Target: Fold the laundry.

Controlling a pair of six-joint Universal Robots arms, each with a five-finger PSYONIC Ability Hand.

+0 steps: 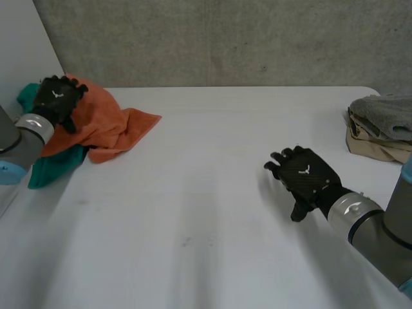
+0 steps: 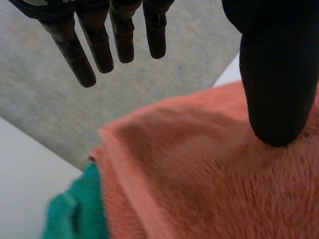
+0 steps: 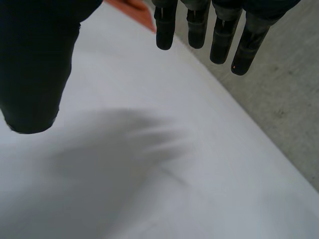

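The orange cloth [image 1: 106, 125] lies crumpled at about 10 o'clock on the white table [image 1: 206, 212], one flat corner trailing out toward the table's middle. It is heaped over a teal cloth [image 1: 55, 167], which shows beneath it on the near side and again at the far left.

The left hand [image 1: 56, 98] rests on top of the orange heap. From the head view its grip is hard to read. The left wrist view settles it: the fingers [image 2: 75, 55] are straight and spread, clear of the fabric, while the thumb [image 2: 276, 74] points down with its tip at the fuzzy orange cloth [image 2: 209, 174]. Nothing is grasped. That view also shows the teal cloth [image 2: 75, 214] peeking out just beside the orange edge.

The right hand [image 1: 306, 175] is at about 4 o'clock, well apart from both cloths, palm down over bare table. In the right wrist view its fingers [image 3: 219, 35] hang straight and released, the thumb [image 3: 35, 59] held apart from them, with only white table [image 3: 149, 149] below.

At about 2 o'clock, at the table's right edge, a grey towel [image 1: 386, 116] sits on a beige cloth [image 1: 373, 148].

A grey concrete wall [image 1: 225, 38] runs behind the table, and a white panel [image 1: 26, 45] stands at the far left.
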